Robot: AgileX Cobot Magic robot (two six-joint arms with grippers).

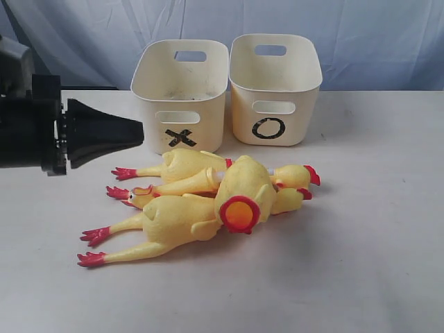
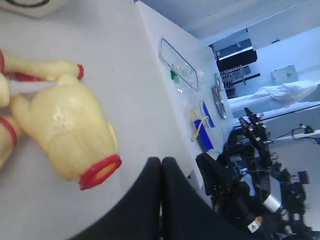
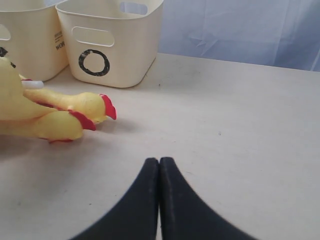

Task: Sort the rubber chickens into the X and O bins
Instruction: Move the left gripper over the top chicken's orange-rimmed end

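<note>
pale blue curtain (image 1: 388, 41) hangs behind a white counter (image 1: 374, 277). at the upper middle of the exterior view two cream tubs stand side by side: the x bin (image 1: 154, 111) on the left, the o bin (image 1: 305, 118) on the right. just in front of them, mid-frame, the rubber chickens (image 1: 180, 218) lie heaped on the counter, none in a bin; red feet point to the lower left, red-combed heads to the right. the left pincer (image 1: 141, 132) hovers at the left edge, level with the x mark, black fingers pressed together on nothing. the right pincer (image 3: 159, 167) shows only in its wrist view: pressed together too, empty, well above the counter, apart from the chicken heads.
</note>
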